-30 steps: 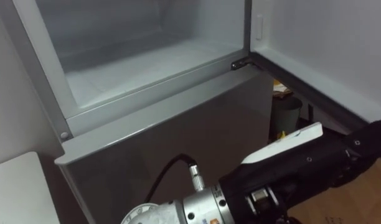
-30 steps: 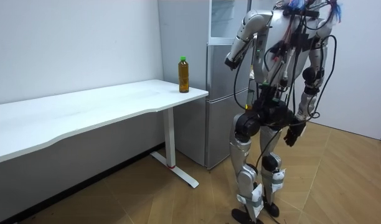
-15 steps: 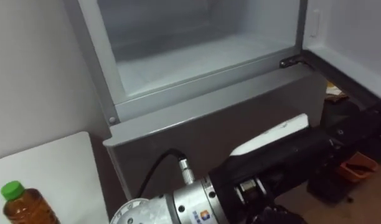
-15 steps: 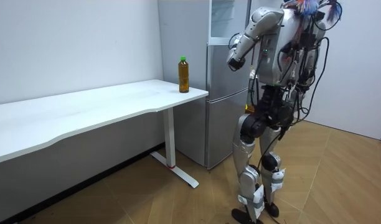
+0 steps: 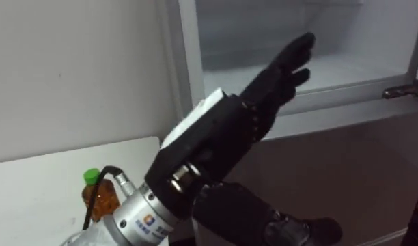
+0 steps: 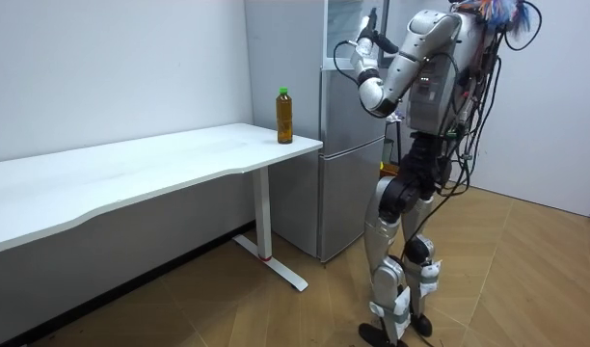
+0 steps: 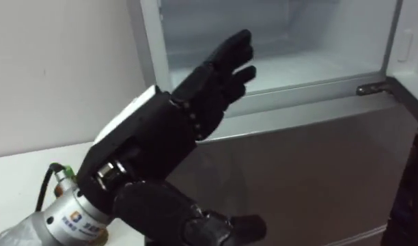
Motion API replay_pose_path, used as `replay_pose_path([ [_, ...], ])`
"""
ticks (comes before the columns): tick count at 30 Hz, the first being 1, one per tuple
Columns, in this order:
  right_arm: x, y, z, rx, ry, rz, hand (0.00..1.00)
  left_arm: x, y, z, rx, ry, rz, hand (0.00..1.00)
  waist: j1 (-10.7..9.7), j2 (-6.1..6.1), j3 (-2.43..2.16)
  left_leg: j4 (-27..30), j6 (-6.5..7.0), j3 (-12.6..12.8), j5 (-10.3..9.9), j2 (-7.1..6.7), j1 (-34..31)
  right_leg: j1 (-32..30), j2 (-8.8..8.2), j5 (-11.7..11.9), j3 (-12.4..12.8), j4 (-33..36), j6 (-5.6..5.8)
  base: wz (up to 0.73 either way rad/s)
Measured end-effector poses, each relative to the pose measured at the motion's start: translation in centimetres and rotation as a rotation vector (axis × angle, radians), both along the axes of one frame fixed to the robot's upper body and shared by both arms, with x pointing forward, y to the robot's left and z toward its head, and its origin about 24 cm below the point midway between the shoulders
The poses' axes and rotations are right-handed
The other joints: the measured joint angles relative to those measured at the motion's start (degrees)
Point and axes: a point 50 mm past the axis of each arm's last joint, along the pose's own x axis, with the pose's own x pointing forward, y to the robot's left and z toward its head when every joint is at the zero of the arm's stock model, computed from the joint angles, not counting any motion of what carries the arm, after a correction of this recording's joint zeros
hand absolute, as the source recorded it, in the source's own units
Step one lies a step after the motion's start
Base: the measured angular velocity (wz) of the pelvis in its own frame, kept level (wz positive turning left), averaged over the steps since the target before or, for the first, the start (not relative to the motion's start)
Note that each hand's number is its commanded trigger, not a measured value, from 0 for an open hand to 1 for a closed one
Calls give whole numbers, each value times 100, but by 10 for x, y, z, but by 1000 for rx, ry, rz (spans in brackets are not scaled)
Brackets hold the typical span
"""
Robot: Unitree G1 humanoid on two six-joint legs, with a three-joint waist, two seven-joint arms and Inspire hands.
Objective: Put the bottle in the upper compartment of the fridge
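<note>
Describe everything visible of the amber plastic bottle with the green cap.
The amber plastic bottle with the green cap stands upright on the white table, near the corner beside the grey fridge. Its body looks clear, filled with brownish liquid almost to the neck. Only the table touches it. In the left eye view the robot's forearm covers its lower part; the open left hand is raised towards the fridge, apart from it.

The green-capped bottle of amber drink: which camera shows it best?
The room view: the green-capped amber bottle stands whole and upright on the white table. In the eye views the wrist of the left hand hides all but its top.
</note>
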Motion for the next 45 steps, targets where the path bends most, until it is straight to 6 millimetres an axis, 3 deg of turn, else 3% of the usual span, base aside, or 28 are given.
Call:
replay_pose_path([
  [5, -7, -1, -1, -21, 1, -14, 0, -4, 23, 4, -50, -28, 157, 0, 201, 20, -13, -19, 23, -151, 45, -82, -10, 24, -61, -80, -163, 18, 29, 21],
  [10, -19, -3, -1, -44, 19, -31, 0, -8, 65, -12, -133, 46, 417, 0, 423, 14, -14, -47, 22, -257, 47, -163, 100, 209, -89, -119, -289, 12, 45, 11],
  [17, -26, -3, -2, -54, 27, -59, 0, -19, 111, -21, -212, 70, 700, 0, 667, -12, -9, -16, 23, -440, 47, -173, 82, 252, -125, -150, -451, 20, 59, 12],
  [20, -30, -3, -2, -58, 26, -82, 0, -31, 128, -34, -262, 112, 830, 0, 765, -8, -17, -11, 28, -462, 49, -192, 73, 250, -144, -171, -464, 38, 83, 6],
  [23, -36, -1, -3, -67, 33, -110, 0, -41, 145, -63, -266, 237, 950, 0, 804, -40, -16, -13, 34, -507, 52, -263, 116, 339, -157, -200, -489, 29, 103, 12],
  [25, -40, 3, -3, -72, 22, -131, 0, -49, 159, -93, -282, 382, 1045, 0, 819, -80, -45, 4, 36, -572, 51, -267, 101, 328, -179, -246, -555, 38, 117, 19],
  [26, -40, 4, -3, -74, 19, -130, 0, -51, 162, -98, -292, 409, 1069, 0, 819, -84, -45, 18, 36, -591, 51, -266, 89, 322, -180, -245, -587, 36, 115, 23],
  [29, -46, 5, -3, -74, 30, -145, 0, -55, 174, -118, -387, 510, 1133, 0, 923, -132, -44, 112, 42, -694, 46, -274, -2, 330, -203, -248, -767, 34, 112, 20],
  [34, -51, 3, -1, -74, 18, -163, 0, -71, 201, -169, -617, 757, 1276, 0, 1080, -103, -40, 110, 61, -686, 31, -276, 0, 348, -211, -256, -768, 54, 119, 1],
  [35, -52, 2, -1, -74, 14, -165, 0, -74, 202, -176, -639, 791, 1286, 0, 1082, -119, -29, 107, 63, -685, 29, -277, 0, 346, -212, -258, -768, 62, 122, 0],
  [40, -54, -1, 0, -72, 26, -165, 0, -122, 197, -272, -681, 1263, 1423, 0, 1097, -97, -21, 83, 79, -692, 11, -280, 19, 321, -223, -291, -728, 131, 131, -1],
  [43, -55, 0, 0, -60, 28, -167, 0, -152, 185, -310, -665, 1488, 1480, 0, 1079, -134, -28, 86, 81, -682, 9, -280, 26, 330, -226, -290, -745, 130, 131, 0],
  [45, -54, 2, -1, -54, 31, -167, 0, -168, 179, -325, -670, 1581, 1511, 0, 1087, -183, -20, 83, 81, -662, 8, -278, 25, 328, -228, -290, -745, 130, 131, -3],
])
